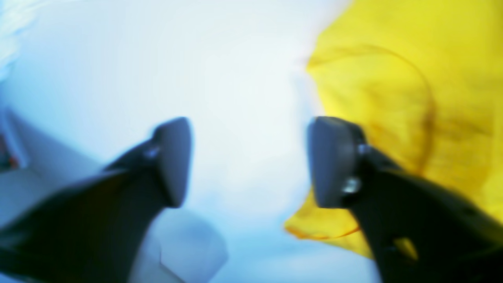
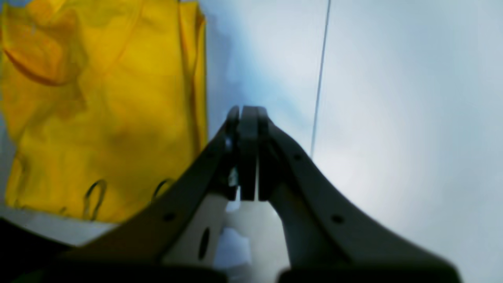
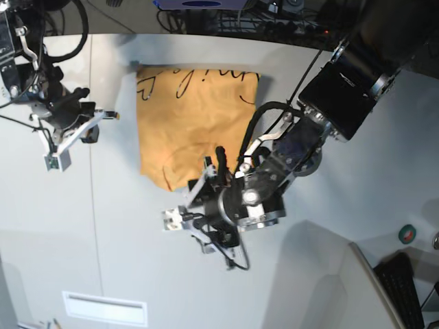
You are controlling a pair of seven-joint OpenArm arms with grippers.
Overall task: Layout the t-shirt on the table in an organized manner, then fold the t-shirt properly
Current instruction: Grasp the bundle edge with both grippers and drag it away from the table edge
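The t-shirt lies on the white bench, toward its far middle, already doubled into a roughly rectangular panel. Its long axis runs near to far, and black script and a heart outline show along the far edge. The near edge is uneven, with a rumpled corner at the near left.

The left gripper hovers at that near edge, just over the cloth's near margin. In the left wrist view its fingers stand apart with only bare bench between them, clamped on nothing; the yellow fabric lies just beside one finger, off to the side rather than in the gap. That view is blurred, so I cannot tell whether the finger touches the cloth.

The right gripper sits well apart at the bench's left, its fingers pressed together and empty. From it the shirt lies off to one side, with a thin dark seam on the other.

The left arm is much the nearer, and the next fold would likely carry the near edge toward the far one.
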